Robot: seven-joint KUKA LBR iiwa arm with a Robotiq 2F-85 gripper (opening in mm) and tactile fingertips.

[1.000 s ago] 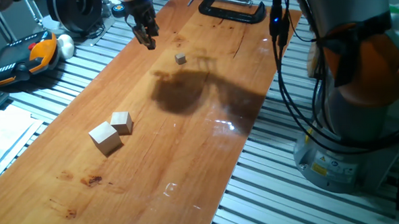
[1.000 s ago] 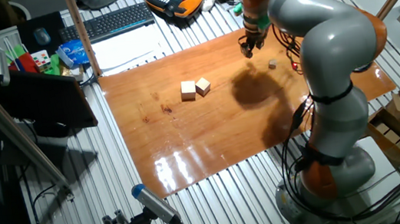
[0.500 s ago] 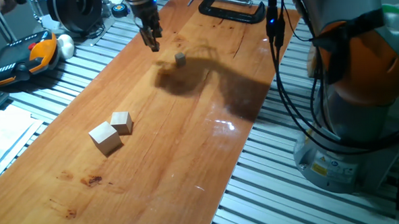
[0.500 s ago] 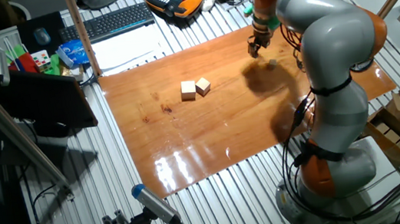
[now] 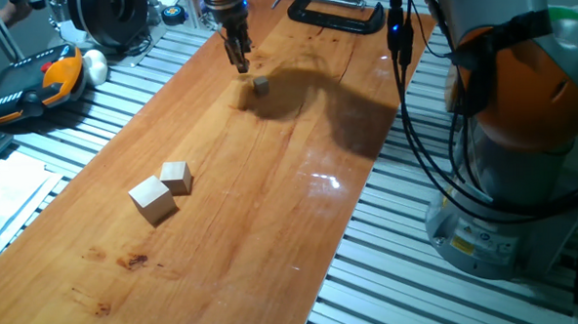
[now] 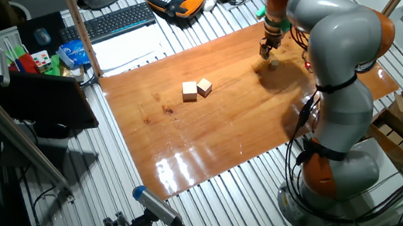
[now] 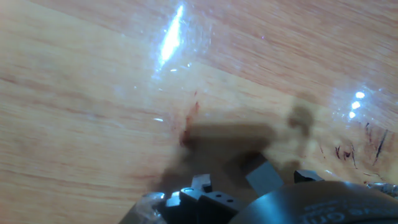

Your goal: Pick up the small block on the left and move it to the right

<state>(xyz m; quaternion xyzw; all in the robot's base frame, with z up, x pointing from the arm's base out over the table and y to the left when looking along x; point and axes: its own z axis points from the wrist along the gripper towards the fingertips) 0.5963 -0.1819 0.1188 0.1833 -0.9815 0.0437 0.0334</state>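
While poised low over the tabletop, the gripper is seen just beside the small block. Nothing is held. Finger spacing is wide.

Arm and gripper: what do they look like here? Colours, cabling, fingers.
The arm has rounded grey-silver link shells with orange joint sections. Black cables hang loose alongside it, and a small blue light glows near their top. The gripper is small and dark, with two narrow dark fingers. In the hand view its body shows as dark grey metal.
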